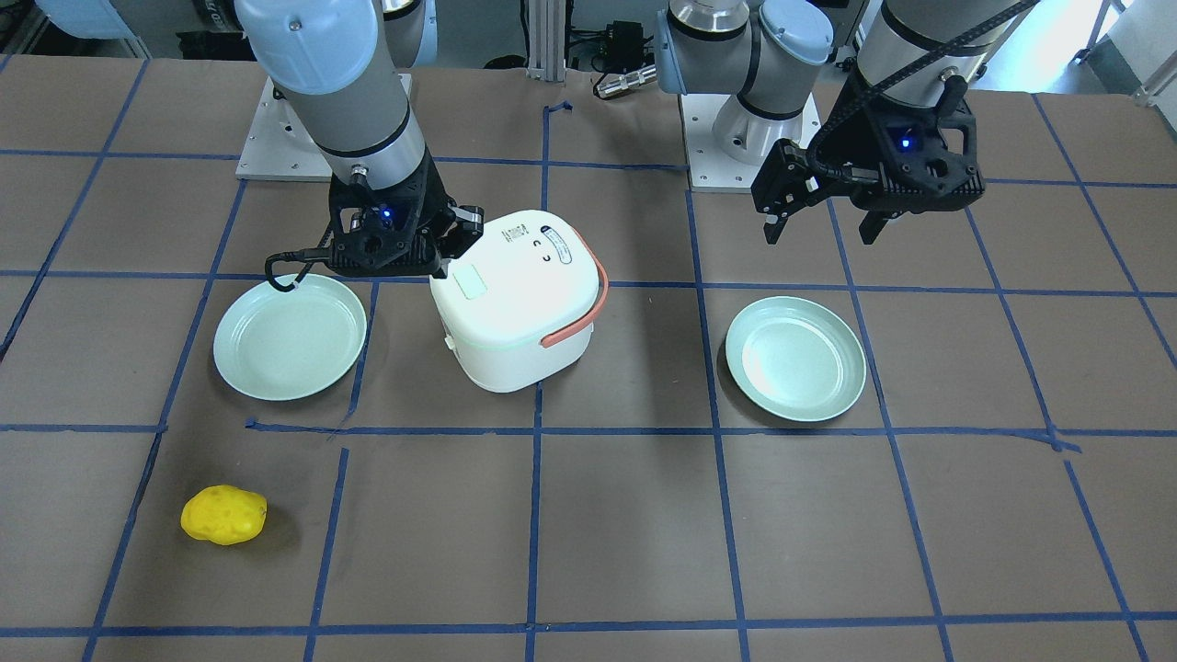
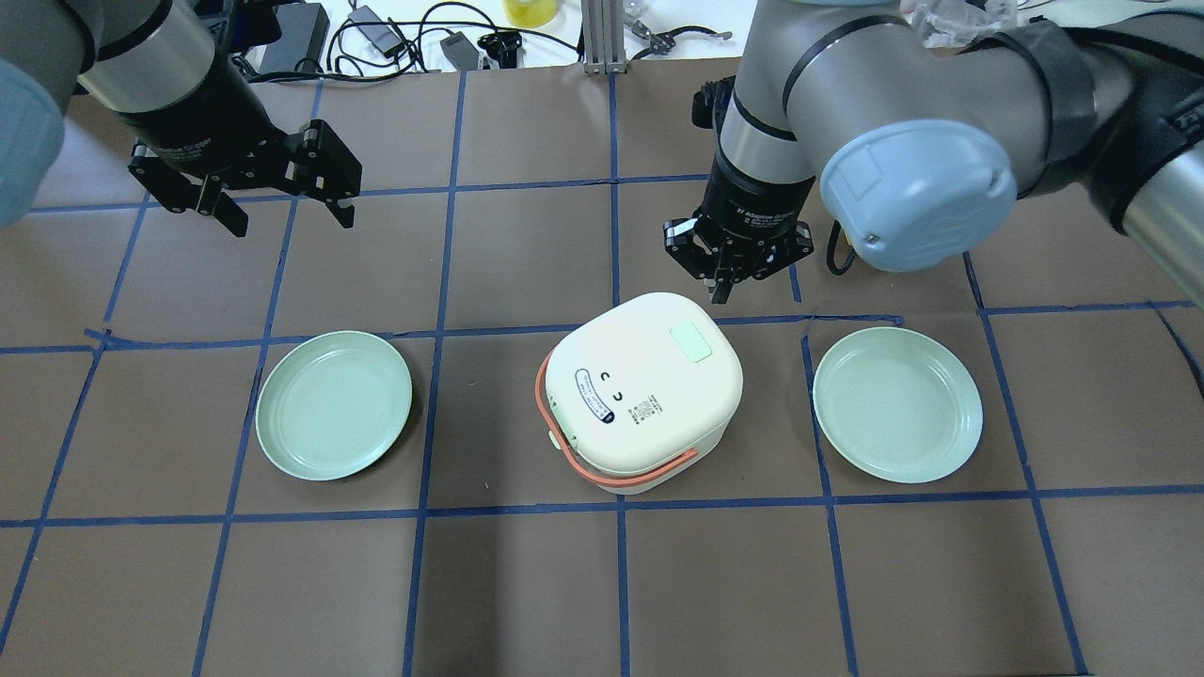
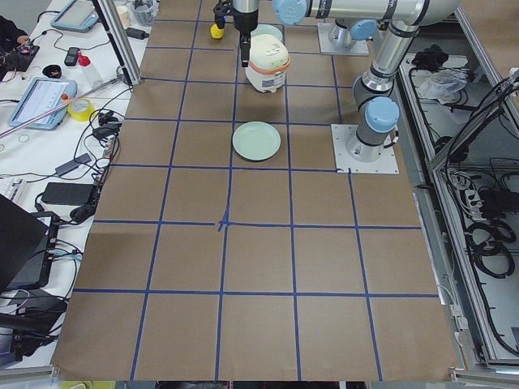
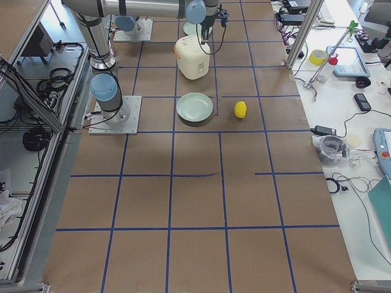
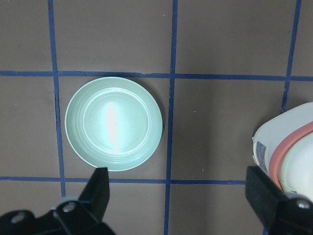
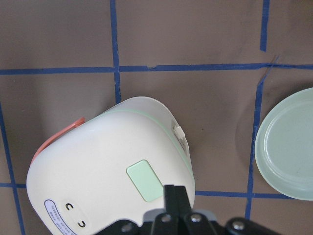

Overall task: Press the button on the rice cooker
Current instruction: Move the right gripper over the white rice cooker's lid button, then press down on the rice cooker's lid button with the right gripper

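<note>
The white rice cooker [image 2: 644, 400] with a coral handle stands mid-table, lid shut. A pale green button [image 2: 691, 342] sits on the lid's far right corner; it also shows in the front view [image 1: 468, 280] and the right wrist view [image 6: 145, 180]. My right gripper [image 2: 726, 277] is shut and empty. It hovers just past the cooker's far edge, close to the button but off it; in the right wrist view the gripper [image 6: 175, 192] points down beside the button. My left gripper [image 2: 282, 205] is open and empty, high above the table's far left.
Two pale green empty plates lie on either side of the cooker, one on my left [image 2: 334, 404] and one on my right [image 2: 896, 404]. A yellow lumpy object [image 1: 223, 515] lies near the operators' edge on my right side. Blue tape lines grid the brown table.
</note>
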`<action>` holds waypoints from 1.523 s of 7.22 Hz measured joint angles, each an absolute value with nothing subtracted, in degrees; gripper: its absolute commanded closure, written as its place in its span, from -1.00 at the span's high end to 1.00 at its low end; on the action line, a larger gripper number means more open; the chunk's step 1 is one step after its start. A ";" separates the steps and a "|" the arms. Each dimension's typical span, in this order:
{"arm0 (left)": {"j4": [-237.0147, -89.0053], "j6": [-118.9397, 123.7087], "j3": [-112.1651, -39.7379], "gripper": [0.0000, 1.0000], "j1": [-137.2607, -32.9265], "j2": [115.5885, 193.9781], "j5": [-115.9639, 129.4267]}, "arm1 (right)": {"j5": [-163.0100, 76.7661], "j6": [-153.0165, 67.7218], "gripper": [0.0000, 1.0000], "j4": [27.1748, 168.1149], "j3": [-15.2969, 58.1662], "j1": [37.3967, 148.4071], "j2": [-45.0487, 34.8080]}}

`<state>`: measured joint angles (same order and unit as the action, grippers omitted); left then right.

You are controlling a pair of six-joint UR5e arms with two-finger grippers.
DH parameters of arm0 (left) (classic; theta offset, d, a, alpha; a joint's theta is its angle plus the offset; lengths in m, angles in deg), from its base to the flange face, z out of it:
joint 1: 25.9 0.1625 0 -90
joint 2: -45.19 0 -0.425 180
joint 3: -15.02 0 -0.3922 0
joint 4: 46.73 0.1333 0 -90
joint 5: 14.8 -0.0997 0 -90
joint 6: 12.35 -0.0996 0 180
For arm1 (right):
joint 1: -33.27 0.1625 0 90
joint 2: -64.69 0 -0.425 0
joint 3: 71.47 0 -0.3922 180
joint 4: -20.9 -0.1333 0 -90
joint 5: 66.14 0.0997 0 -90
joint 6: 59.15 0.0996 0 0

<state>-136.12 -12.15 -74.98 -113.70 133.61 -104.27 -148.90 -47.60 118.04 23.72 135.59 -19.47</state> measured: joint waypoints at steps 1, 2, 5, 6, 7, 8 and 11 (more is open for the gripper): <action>-136.11 -12.13 -74.98 1.00 -113.70 133.61 -104.28 | -148.87 -47.53 -1.00 118.56 24.88 136.06 -19.44; -136.12 -12.15 -74.98 1.00 -113.70 133.61 -104.27 | -148.61 -47.53 -1.00 118.96 25.92 136.31 -19.40; -136.11 -12.15 -74.98 1.00 -113.70 133.61 -104.28 | -146.96 -47.62 -1.00 119.90 27.35 136.50 -18.93; -136.12 -12.16 -74.98 1.00 -113.70 133.61 -104.28 | -146.32 -47.70 -1.00 119.98 27.44 136.52 -18.81; -136.12 -12.17 -74.98 1.00 -113.70 133.61 -104.27 | -146.03 -47.76 -1.00 120.04 27.46 136.54 -18.63; -136.12 -12.17 -74.98 1.00 -113.70 133.61 -104.27 | -145.92 -47.75 -1.00 120.31 27.54 136.54 -18.31; -136.11 -12.15 -74.98 1.00 -113.70 133.61 -104.27 | -145.86 -47.56 -1.00 121.41 27.93 136.54 -17.56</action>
<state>-136.11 -12.15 -74.98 -113.70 133.61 -104.27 -145.86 -47.56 121.41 27.93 136.54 -17.56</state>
